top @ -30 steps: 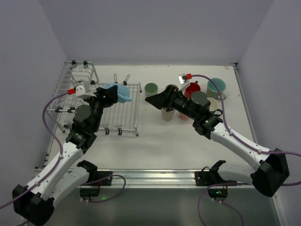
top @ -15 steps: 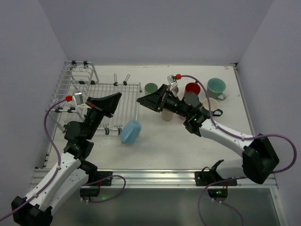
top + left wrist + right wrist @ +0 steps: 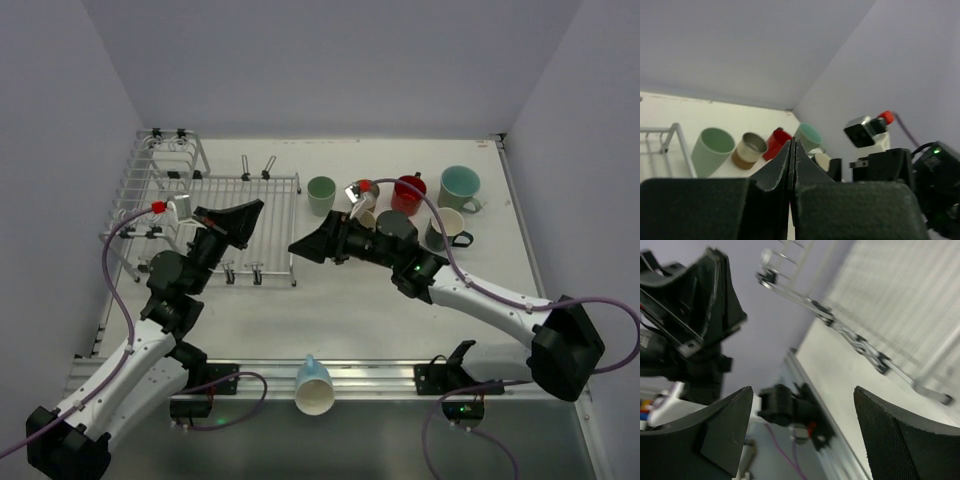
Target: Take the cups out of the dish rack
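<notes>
The left gripper, clenched on nothing, hovers over the dish rack, the right gripper gapes beside it, and a light blue cup is tumbling over the rail edging the tabletop.

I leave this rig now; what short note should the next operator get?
The left pincer is shut and empty, over the dish rack. The right pincer is open and empty, at the rack's right edge. The pale green cup, red cup, teal cup and others stand on the table right of the rack. The light blue cup is tumbling over the near rail. No cup shows in the rack. Left to do: recover the light blue cup.
</notes>
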Motion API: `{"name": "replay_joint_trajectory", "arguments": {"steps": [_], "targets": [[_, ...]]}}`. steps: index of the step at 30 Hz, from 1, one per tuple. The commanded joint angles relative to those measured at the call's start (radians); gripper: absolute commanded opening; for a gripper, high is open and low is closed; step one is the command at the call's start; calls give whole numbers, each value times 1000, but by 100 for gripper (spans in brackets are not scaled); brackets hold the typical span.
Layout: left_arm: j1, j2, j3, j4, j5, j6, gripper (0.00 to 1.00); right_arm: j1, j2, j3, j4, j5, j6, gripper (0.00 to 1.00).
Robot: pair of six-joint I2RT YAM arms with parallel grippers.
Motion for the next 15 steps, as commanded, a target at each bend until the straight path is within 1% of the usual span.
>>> {"name": "replay_joint_trajectory", "arguments": {"steps": [1, 2, 3, 5, 6, 8, 9, 10, 11, 12, 13, 14, 15], "targets": [[-6, -11, -29, -95, 6, 120, 0, 20, -121, -31, -290, 85, -278, 84], [-6, -11, -35, -112, 17, 127, 0, 40, -147, -38, -379, 83, -313, 86], [-6, -14, -38, -150, 20, 129, 0, 97, -170, -28, -457, 86, -343, 91], [-6, -40, -41, -181, 40, 149, 0, 182, -225, -41, -623, 187, -395, 99], [-6, -54, -42, -207, 48, 153, 0, 251, -240, -58, -654, 206, -397, 99], [-6, -83, -41, -238, 59, 170, 0, 305, -276, -125, -712, 220, -366, 99], [-6, -89, -32, -273, 59, 178, 0, 363, -286, -141, -726, 220, -361, 99], [-6, -95, -24, -294, 59, 190, 0, 389, -296, -147, -752, 223, -342, 99], [-6, -105, -15, -311, 75, 196, 0, 412, -311, -150, -813, 217, -332, 99], [-6, -108, -3, -333, 86, 201, 0, 464, -316, -141, -855, 214, -317, 99], [-6, -112, 2, -344, 95, 204, 0, 498, -320, -131, -911, 238, -261, 99], [-8, -123, 5, -354, 112, 207, 0, 530, -334, -111, -1033, 337, -222, 99], [-8, -129, 7, -364, 123, 212, 0, 579, -342, -106, -1091, 380, -176, 99]]}}
